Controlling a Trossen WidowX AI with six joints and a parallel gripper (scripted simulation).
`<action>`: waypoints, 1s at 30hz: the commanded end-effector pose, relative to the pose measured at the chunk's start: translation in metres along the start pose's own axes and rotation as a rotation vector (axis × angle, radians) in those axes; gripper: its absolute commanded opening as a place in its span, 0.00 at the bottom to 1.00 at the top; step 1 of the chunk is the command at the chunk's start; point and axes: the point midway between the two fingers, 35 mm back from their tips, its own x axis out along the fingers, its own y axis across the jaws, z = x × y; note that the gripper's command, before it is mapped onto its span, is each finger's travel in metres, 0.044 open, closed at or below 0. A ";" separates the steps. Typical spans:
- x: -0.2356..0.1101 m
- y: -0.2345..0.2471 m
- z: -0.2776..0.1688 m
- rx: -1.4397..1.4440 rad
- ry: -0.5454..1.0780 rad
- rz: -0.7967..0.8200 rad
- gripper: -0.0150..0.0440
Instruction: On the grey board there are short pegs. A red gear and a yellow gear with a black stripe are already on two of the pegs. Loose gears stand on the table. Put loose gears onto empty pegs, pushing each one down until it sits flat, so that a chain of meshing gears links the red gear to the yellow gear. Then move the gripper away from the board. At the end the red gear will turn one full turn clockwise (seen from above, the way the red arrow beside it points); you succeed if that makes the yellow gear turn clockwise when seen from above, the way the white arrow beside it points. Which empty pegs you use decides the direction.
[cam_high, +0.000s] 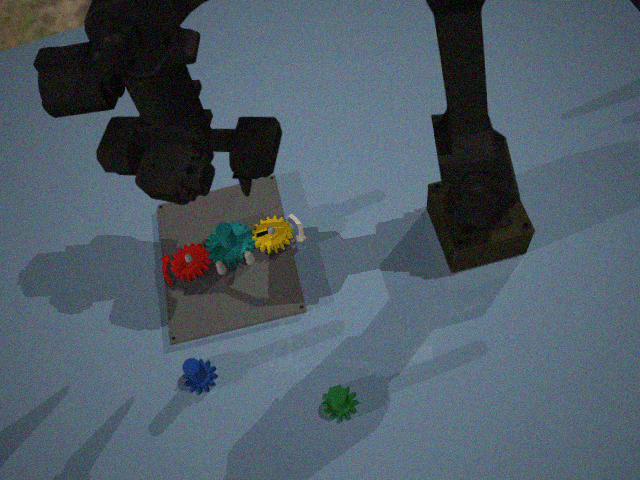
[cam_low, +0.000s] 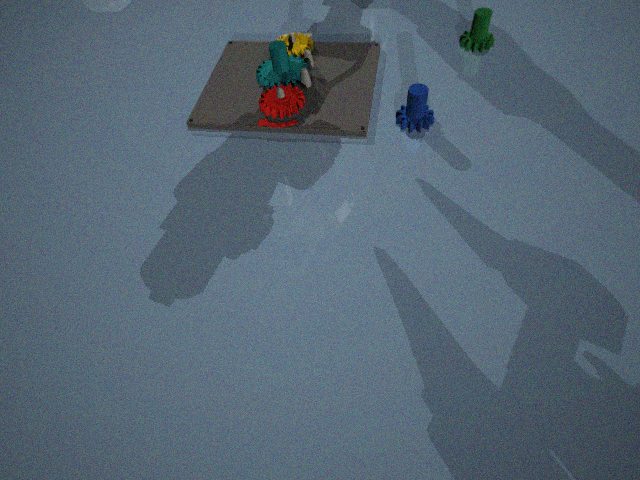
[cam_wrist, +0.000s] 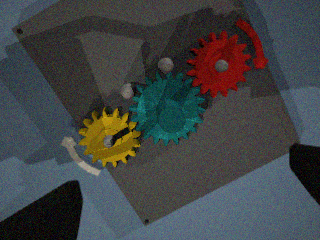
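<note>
The grey board (cam_high: 227, 322) (cam_low: 222, 93) (cam_wrist: 195, 180) bears the red gear (cam_high: 199, 264) (cam_low: 281, 107) (cam_wrist: 206, 75) and the striped yellow gear (cam_high: 276, 243) (cam_low: 303, 46) (cam_wrist: 102, 154). A teal gear (cam_high: 227, 249) (cam_low: 266, 74) (cam_wrist: 147, 110) stands between them, its teeth reaching both; it looks level, but I cannot tell if it is fully down. Two bare pegs stand beside it: one peg (cam_high: 221, 267) (cam_low: 306, 77) (cam_wrist: 165, 64) nearer red, another peg (cam_high: 249, 258) (cam_wrist: 125, 88) nearer yellow. My gripper (cam_wrist: 186, 172) is open and empty, above the board; one finger is hidden in the top view.
A blue gear (cam_high: 202, 378) (cam_low: 416, 111) and a green gear (cam_high: 339, 404) (cam_low: 480, 31) stand upright on the table, off the board. A red arrow (cam_high: 166, 271) (cam_wrist: 257, 45) and a white arrow (cam_high: 298, 227) (cam_wrist: 80, 161) lie beside the end gears. The arm's base stands right of the board in the top view.
</note>
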 end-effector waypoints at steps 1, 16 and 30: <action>-0.001 0.000 0.000 0.000 0.000 0.000 1.00; -0.001 0.000 0.000 0.000 0.000 0.000 1.00; -0.001 0.001 0.004 0.003 -0.001 0.000 1.00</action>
